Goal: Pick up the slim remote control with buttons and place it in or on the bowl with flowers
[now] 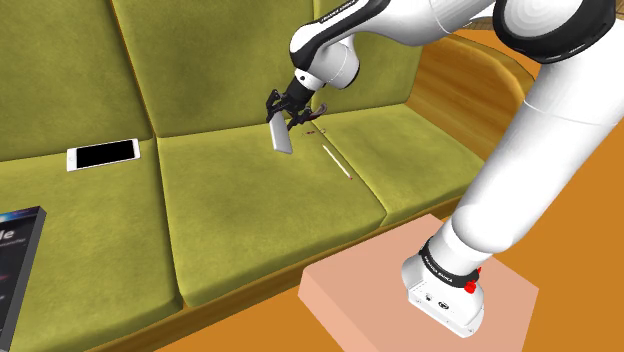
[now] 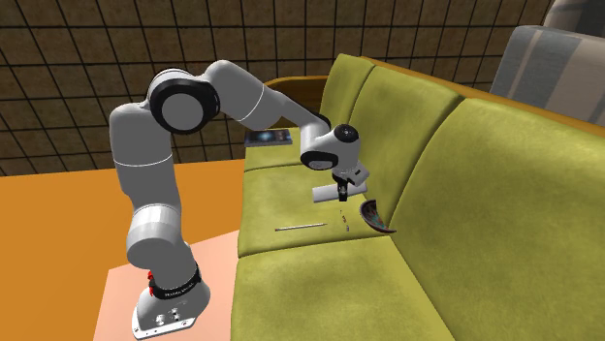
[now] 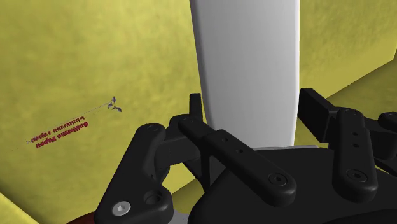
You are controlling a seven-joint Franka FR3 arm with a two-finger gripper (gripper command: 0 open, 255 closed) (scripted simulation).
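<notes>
over the middle seat cushion of an olive-green sofa [image 1: 250,200], the black gripper [image 1: 287,108] is clenched on the remote [image 1: 281,136], a slim, plain pale-grey slab. in the shoulder view the remote hangs tilted from the gripper, its free end pointing down toward the cushion, close to the foot of the backrest. in the wrist view the remote [image 3: 248,63] runs straight out between the two black fingers [image 3: 320,105], which clasp its long edges. in the second exterior view the gripper [image 2: 339,186] carries the remote [image 2: 323,195] above the seat, seemingly clear of the cushion.

the bowl [image 2: 378,217] is dark and sits on the seat against the backrest, just beside the gripper on the second exterior view's right. the remote is near it but apart from it, and the bowl's pattern is too small to tell.

a thin stick [image 1: 336,162] lies on the seat near the seam between two cushions, on the stand's side of the gripper. a white phone [image 1: 102,154] with a black screen lies on the cushion at the shoulder view's left, well apart from the gripper. a dark book [image 1: 15,265] lies at that view's lower left edge. the stand [image 1: 370,295] is a pinkish box on an orange floor.
</notes>
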